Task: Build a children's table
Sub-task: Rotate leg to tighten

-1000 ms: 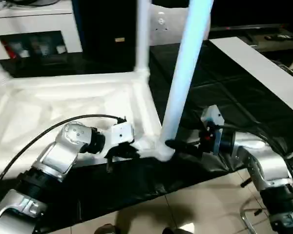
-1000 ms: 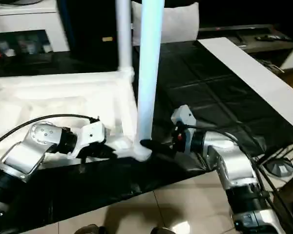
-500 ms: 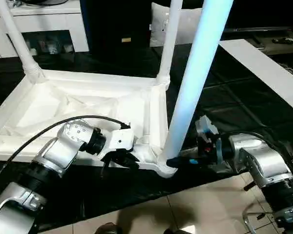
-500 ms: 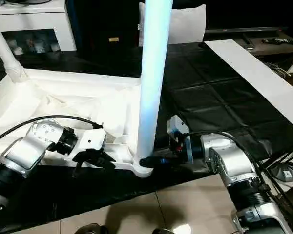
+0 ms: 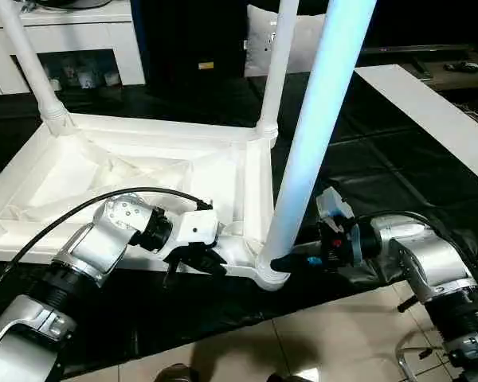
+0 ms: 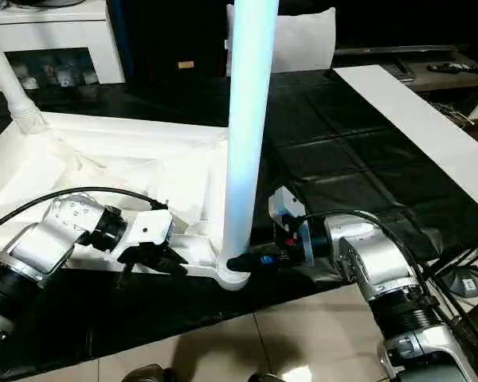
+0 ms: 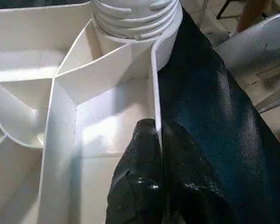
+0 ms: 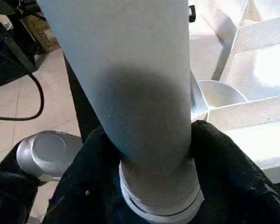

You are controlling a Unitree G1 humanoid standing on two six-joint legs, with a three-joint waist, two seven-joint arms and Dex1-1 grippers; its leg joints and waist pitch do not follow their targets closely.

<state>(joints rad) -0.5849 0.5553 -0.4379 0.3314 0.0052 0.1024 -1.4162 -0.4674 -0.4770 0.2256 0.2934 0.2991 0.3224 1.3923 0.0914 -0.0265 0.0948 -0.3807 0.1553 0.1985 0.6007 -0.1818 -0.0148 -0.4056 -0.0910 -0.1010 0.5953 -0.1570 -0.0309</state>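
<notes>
The children's table lies upside down on a black mat, its ribbed underside (image 5: 135, 171) facing up. Two legs stand in the far corner sockets (image 5: 28, 68) (image 5: 275, 72). A third leg (image 5: 315, 151) stands upright in the near right socket (image 5: 269, 274). My right gripper (image 5: 285, 263) is shut around this leg's base, one black finger (image 8: 95, 179) on each side of the leg (image 8: 140, 93). My left gripper (image 5: 193, 259) is shut on the thin near rim (image 7: 155, 84) of the table, just left of that socket.
A white cabinet with shelves (image 5: 72, 36) stands at the back left and a white cushion (image 5: 307, 40) at the back. A flat white board (image 5: 434, 115) lies on the mat at the right. Tiled floor (image 5: 342, 342) begins at the mat's near edge.
The whole picture shifted as the camera moved. My right gripper's fingers have closed in on the base of the near leg. The left gripper keeps its hold on the rim.
</notes>
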